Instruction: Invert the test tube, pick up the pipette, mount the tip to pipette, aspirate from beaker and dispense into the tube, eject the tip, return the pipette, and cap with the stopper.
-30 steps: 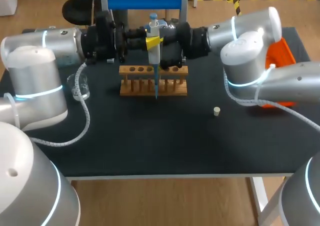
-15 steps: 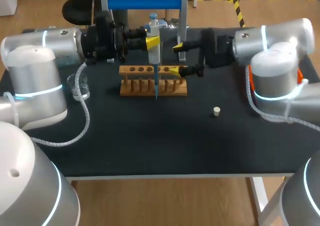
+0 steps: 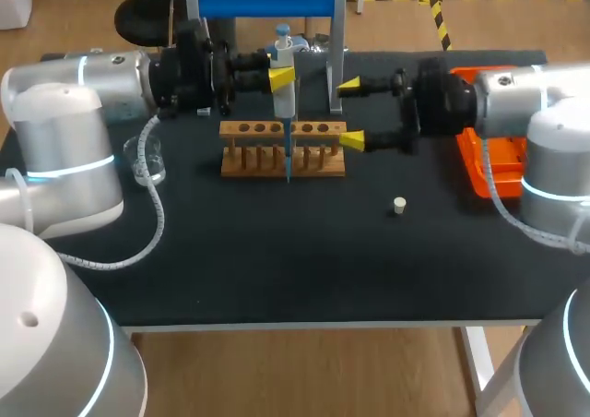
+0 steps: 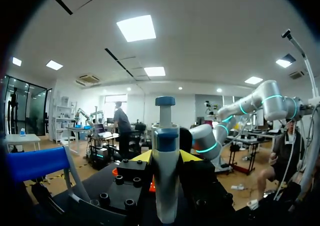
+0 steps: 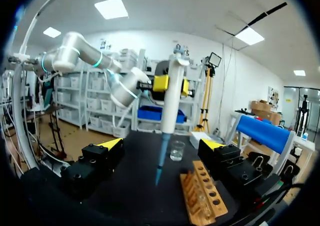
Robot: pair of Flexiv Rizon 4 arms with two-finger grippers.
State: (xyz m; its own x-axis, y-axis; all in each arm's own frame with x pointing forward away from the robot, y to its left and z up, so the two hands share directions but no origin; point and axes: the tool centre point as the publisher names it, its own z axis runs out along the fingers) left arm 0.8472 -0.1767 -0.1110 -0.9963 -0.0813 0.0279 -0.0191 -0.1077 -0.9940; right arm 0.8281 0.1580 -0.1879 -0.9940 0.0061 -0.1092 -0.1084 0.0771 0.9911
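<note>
Since the beaker (image 3: 147, 159) near the tabletop's left edge looks like my next stop, my left pincer (image 3: 281, 77), clamped on the pipette (image 3: 287, 103) by the rack (image 3: 249, 129), should travel slow and upright; my right pincer (image 3: 350, 113) stands wide, empty.

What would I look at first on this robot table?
The white and blue pipette stands out, held upright by the left gripper with its thin tip pointing down near the wooden rack. The right gripper hangs open beside the rack, its yellow tips far apart. A bright orange tray sits at the table's right side.
</note>
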